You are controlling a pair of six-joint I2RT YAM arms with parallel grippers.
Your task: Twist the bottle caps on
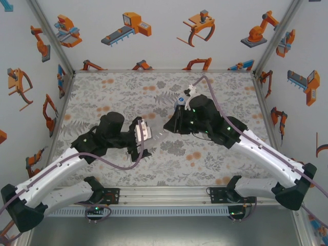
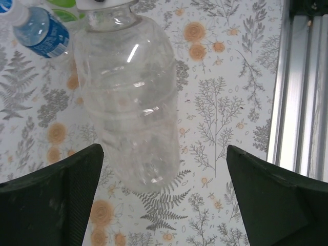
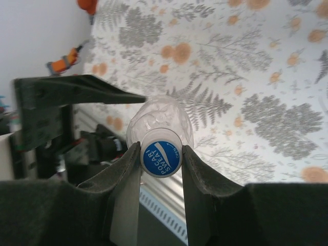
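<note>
Bottle cap [image 3: 161, 159] w/ blue print, mid-frame, is pinched by right gripper [image 3: 161, 151]. Left gripper [image 2: 164, 154] is spread wide, clear bottle [image 2: 130, 102] btwn its fingers. Blue-label bottle [image 2: 43, 31] sits upper left.

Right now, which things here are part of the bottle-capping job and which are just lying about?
Job: clear bottle, its blue-topped cap pinched by the right gripper, blue-label bottle.
Just there: flowered table cover, metal rail, robot pictures on the walls.

My black left gripper [image 2: 164, 154]: jaws spread wide. My black right gripper [image 3: 161, 149]: pinched onto blue-topped round plastic cap [image 3: 161, 160]. Arms angled inward.
</note>
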